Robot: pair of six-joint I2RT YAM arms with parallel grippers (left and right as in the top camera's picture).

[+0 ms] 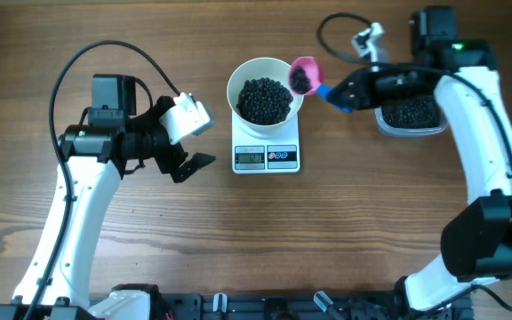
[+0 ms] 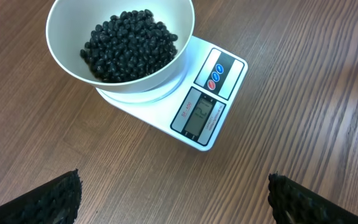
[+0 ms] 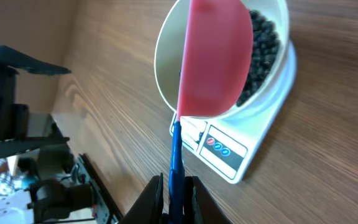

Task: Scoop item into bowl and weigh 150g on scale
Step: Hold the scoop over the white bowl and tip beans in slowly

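A white bowl [image 1: 238,84] with a heap of black beans [image 1: 265,100] stands on the white scale [image 1: 267,156]. My right gripper [image 1: 343,96] is shut on the blue handle [image 3: 175,155] of a pink scoop [image 1: 305,76]. The scoop holds some beans and hangs at the bowl's right rim. In the right wrist view the scoop's pink underside [image 3: 213,62] covers part of the bowl [image 3: 166,68]. My left gripper [image 1: 182,142] stands open and empty to the left of the scale. Its view shows the bowl [image 2: 67,56], the beans [image 2: 129,43] and the scale's display [image 2: 199,116].
A clear plastic tub [image 1: 410,114] with more black beans sits at the right, under my right arm. A black cable [image 1: 336,27] loops at the back right. Bare wooden tabletop lies in front of the scale.
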